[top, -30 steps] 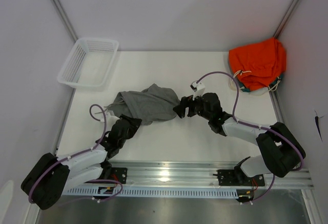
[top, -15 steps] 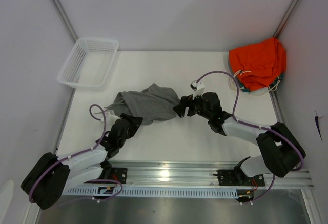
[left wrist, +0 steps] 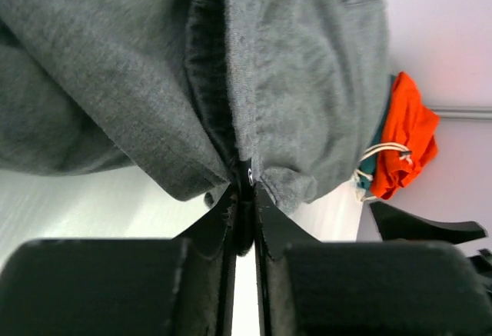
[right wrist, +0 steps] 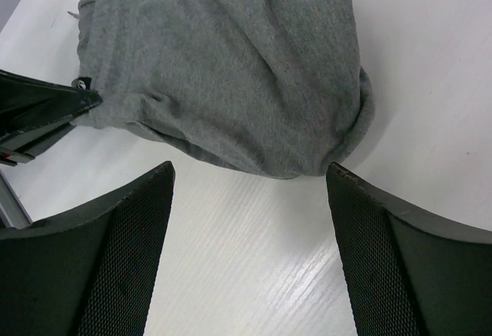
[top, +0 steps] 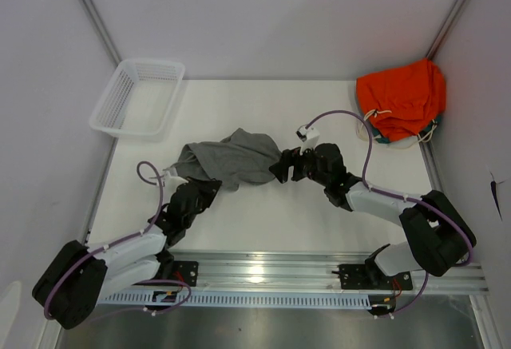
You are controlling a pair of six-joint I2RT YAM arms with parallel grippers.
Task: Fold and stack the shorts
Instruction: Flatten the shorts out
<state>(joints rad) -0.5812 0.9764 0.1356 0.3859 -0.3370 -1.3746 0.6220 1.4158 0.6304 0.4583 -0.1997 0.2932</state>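
Grey shorts point(top: 231, 164) lie bunched in a loose heap on the white table point(top: 263, 221), just left of its centre in the overhead view, flanked by two robot arms. The left gripper point(top: 206, 186) meets the heap at its 7 o'clock edge; the left wrist camera shows this gripper point(left wrist: 244, 191) with its jaws pressed together on a fold of the grey jersey, the cloth point(left wrist: 292, 82) hanging rumpled on both sides of the pinch. The right gripper point(top: 279, 167) sits at the heap's 3 o'clock edge. From its own wrist camera, the right gripper point(right wrist: 250, 173) has its jaws spread wide apart with nothing between them but bare tabletop, and the rounded end of the shorts point(right wrist: 231, 74) lies just beyond the fingertips. A white mesh basket point(top: 136, 97) stands at 10 o'clock from the shorts, against the left wall. An orange garment point(top: 399, 97) with a white drawstring is piled in the far right corner, at 2 o'clock, well apart from the grey heap.
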